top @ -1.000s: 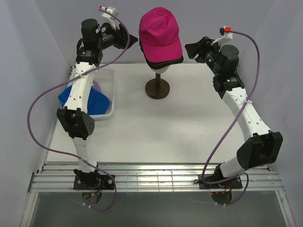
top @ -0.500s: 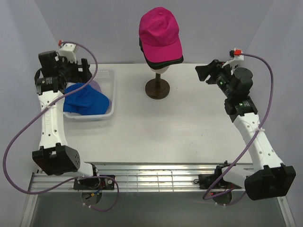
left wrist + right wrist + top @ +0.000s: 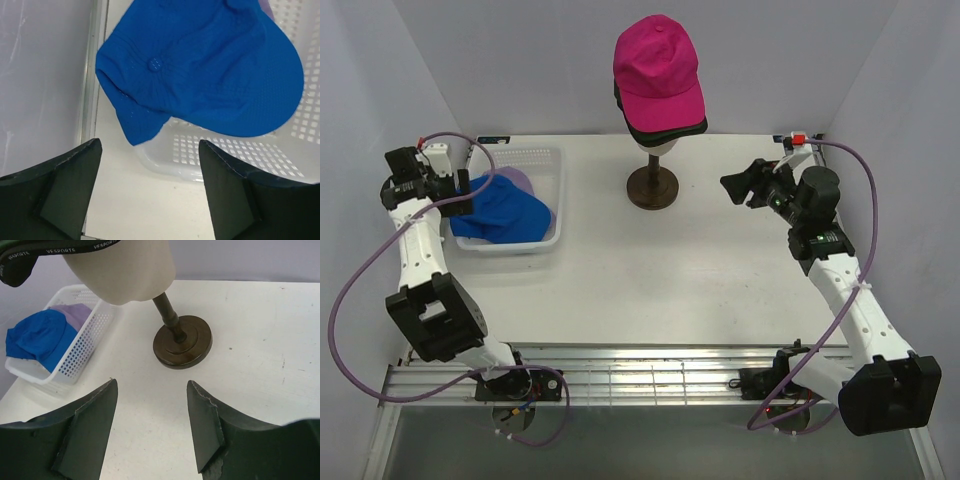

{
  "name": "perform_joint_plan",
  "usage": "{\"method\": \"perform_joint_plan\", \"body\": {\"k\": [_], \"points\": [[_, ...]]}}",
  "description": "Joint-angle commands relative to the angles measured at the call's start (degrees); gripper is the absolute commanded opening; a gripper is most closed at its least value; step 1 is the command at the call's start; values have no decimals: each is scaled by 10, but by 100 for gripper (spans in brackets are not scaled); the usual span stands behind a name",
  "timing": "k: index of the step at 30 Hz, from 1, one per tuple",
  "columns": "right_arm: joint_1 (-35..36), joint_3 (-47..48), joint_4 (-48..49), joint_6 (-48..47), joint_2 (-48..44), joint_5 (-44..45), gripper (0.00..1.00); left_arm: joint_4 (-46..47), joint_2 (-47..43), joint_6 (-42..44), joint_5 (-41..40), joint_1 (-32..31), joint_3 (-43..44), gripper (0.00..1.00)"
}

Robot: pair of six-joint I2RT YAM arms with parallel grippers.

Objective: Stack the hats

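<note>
Because the bright blue fabric cap [image 3: 200, 70] droops over the rim of the white perforated plastic basket [image 3: 170, 170], the open, empty left gripper [image 3: 149, 150] above it may pinch that rim too, dragging the basket. The right gripper [image 3: 151, 385] is also open and empty.

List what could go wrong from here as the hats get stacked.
1. The blue cap droops over the white basket's rim under the open left gripper; a pinch there might catch the rim and drag the basket.
2. The lavender cap lies under it, so a deep grasp may lift both.
3. The mannequin head, topped by the magenta cap, stands on a slim stand; the open right gripper is not touching it, so a push could tip it.
</note>
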Motion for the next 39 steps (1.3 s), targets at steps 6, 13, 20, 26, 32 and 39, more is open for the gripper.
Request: {"method": "perform_joint_plan", "body": {"k": [6, 13, 20, 26, 32, 39], "points": [[6, 32, -8, -5, 13, -16, 63, 75, 98, -34, 29, 34, 22, 76], [33, 51, -42, -9, 9, 32, 62, 104, 152, -45, 67, 35, 47, 50], [63, 71, -72, -23, 16, 65, 62, 126, 105, -54, 82, 35, 22, 23], [82, 83, -79, -35, 22, 76, 62, 120, 62, -53, 90, 35, 28, 18], [86, 83, -83, -47, 18, 78, 62, 89, 42, -68, 139, 35, 67, 5], [95, 81, -81, -73, 9, 53, 62, 54, 23, -105, 260, 34, 112, 0]]}}
